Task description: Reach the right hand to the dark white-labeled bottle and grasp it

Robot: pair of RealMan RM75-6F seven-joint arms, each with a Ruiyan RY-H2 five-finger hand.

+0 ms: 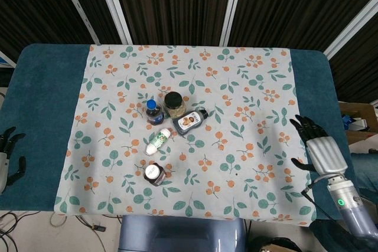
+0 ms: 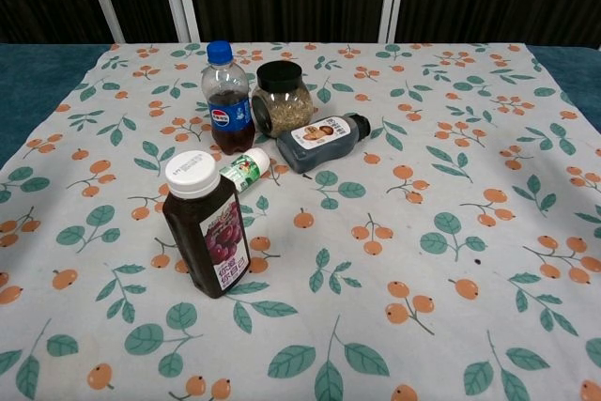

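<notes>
Nearest the robot, the right hand (image 1: 322, 151) is hovering over the right edge of the counter (image 1: 44, 104), fingers spread apart and holding nothing, well apart from the bottles. The left hand (image 1: 7, 160) is hanging at the far left edge, also empty with fingers apart.

On the flowered cloth (image 2: 451, 157), a juice bottle (image 2: 206, 225) with a white cap is standing closest. Behind it a small green-labeled bottle (image 2: 242, 170) is lying on its side. Further back, the dark white-labeled bottle (image 2: 320, 141) is lying on its side too, its cap pointing right and away and its label facing up. It looks like stiff plastic, light to moderate in weight, smooth and probably apt to roll or slip. A grip across the body over the label, from above, seems best.

Just behind it a jar (image 2: 281, 97) with a black lid is standing very close, perhaps touching, and a cola bottle (image 2: 226, 100) is standing beside that. These two are crowding the far side, so the fingers could knock them; the near and right sides are lying free for the approach.
</notes>
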